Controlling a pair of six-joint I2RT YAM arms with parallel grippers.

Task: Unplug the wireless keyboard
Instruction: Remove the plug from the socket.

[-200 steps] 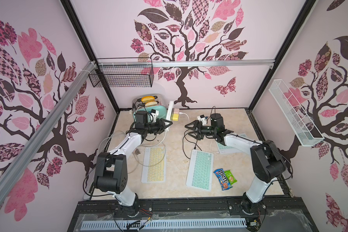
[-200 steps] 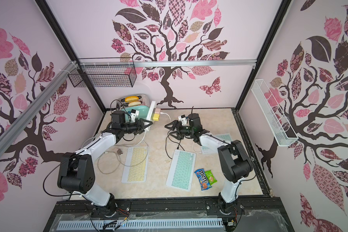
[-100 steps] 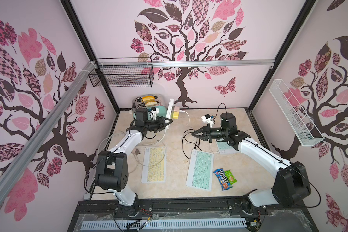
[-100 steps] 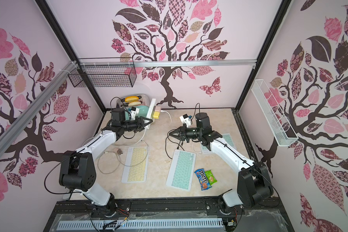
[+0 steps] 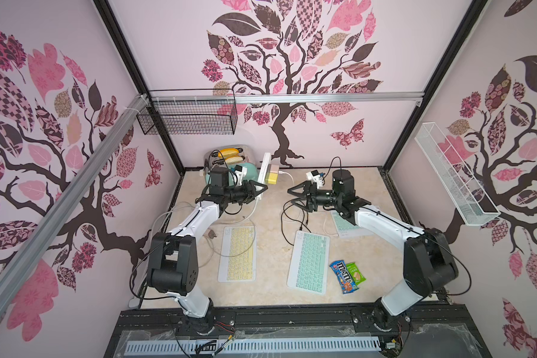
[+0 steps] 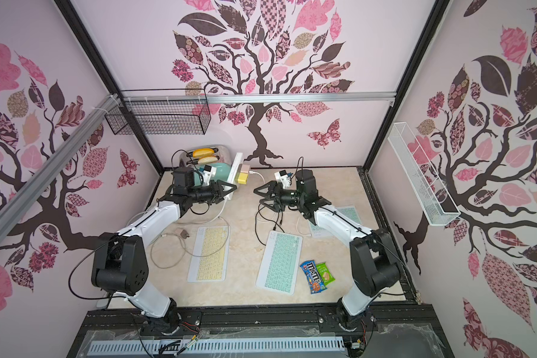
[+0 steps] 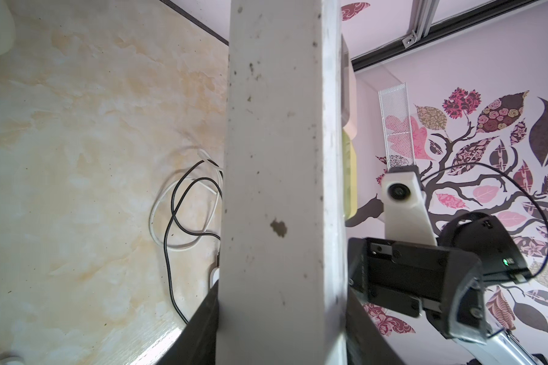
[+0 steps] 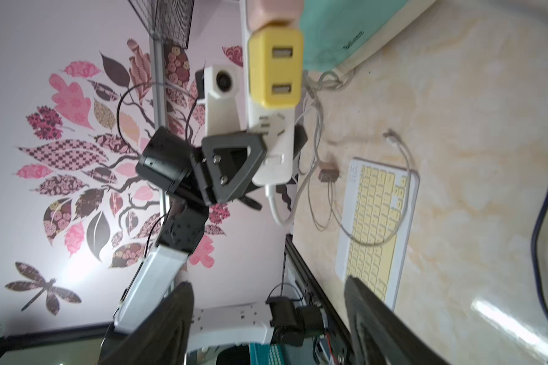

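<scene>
The left gripper (image 5: 259, 189) is clamped on the lower end of the white plastic power strip (image 5: 264, 167), holding it raised and nearly upright at the back of the beige marble-look tabletop (image 5: 270, 217). The right gripper (image 5: 293, 197) hovers just across from it, jaws spread wide with nothing between them. The mint-green flat keyboard (image 5: 309, 262) lies on the table in front of the right gripper. The thin black cable (image 5: 283, 220) lies in loose loops beside its far edge. A pale-yellow flat keyboard (image 5: 237, 254) lies to its left.

Both top views show the strip only edge-on. The right wrist view shows its face: a yellow square USB charger (image 8: 274, 68) sits on it, both ports empty, beside a pink charger (image 8: 274, 9). In the left wrist view the strip fills the gap between the fingers, and the black cable crosses a white cable (image 7: 154, 218) on the table behind it.

Half a second ago the right jaws were pinched to a point and that arm's elbow reached farther out. Now the jaws stand apart and the elbow is drawn in. The strip and both keyboards have not moved.
</scene>
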